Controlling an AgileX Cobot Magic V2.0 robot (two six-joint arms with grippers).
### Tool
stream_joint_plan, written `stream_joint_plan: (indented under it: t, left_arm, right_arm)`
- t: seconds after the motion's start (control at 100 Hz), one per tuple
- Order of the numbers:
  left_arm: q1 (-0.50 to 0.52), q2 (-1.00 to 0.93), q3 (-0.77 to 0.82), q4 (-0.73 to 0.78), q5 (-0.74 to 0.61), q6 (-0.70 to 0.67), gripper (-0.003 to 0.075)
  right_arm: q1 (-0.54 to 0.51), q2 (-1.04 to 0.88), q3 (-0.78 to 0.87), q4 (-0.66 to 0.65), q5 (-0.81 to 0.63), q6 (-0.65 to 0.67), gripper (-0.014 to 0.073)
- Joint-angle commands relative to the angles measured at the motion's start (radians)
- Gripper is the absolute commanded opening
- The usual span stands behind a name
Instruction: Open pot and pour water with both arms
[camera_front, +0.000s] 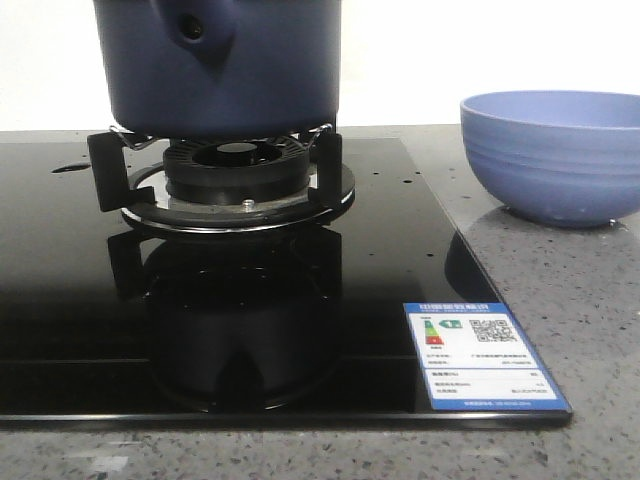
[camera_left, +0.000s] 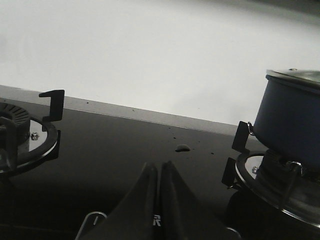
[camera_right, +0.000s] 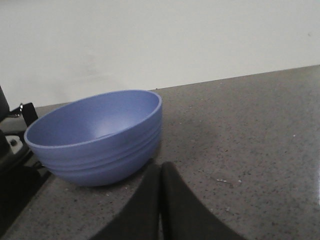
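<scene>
Both jaws we see pressed together, gripping nothing: left gripper (camera_left: 159, 172) over the black glass cooktop (camera_front: 60, 300), right gripper (camera_right: 160, 172) near the light-blue ribbed bowl (camera_front: 555, 155). Our navy pot (camera_front: 220, 65), lidded, sits on the burner grate (camera_front: 225, 165), bowl standing well right of it on the speckled counter (camera_front: 590, 340).

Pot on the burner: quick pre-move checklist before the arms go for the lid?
1. Pot seated on the burner grate: ok, front view shows it resting level.
2. Lid on the pot: ok, left wrist view shows a lid rim; its knob is out of frame.
3. Left pincer free: ok, shut and holding nothing.
4. Right pincer free: ok, shut and holding nothing.
5. Bowl ready: ok, upright on the counter, to the right of the stove.
6. Water level in pot: cannot tell.
</scene>
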Motion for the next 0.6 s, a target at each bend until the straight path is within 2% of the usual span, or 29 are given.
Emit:
stream_joint_plan:
  t: [0.0,0.15,0.37,0.51,0.59]
  left_arm:
    - [-0.008,-0.028,0.033,-0.025,-0.083,-0.005,-0.002]
    - [-0.008,-0.028,0.033,-0.053,-0.086,-0.005,-0.002]
    - [-0.008,-0.028,0.025,-0.403,-0.096,-0.008,-0.002]
    - [-0.008,-0.028,-0.032,-0.407,-0.084,-0.008,-0.002]
    - [-0.008,-0.017,-0.094,-0.349,-0.035,0.002,-0.002]
  right_arm:
    - [-0.005,-0.017,0.027,0.099,-0.092,-0.002,-0.0063]
    - [-0.005,-0.017,0.027,0.191,-0.09,-0.002,-0.0063]
    - [-0.005,-0.017,0.011,0.3,-0.061,-0.002,-0.0062]
    - [-0.005,-0.017,-0.079,0.291,-0.001,-0.007,-0.006]
    - [-0.005,0.0,-0.149,0.21,0.046,-0.016,-0.006]
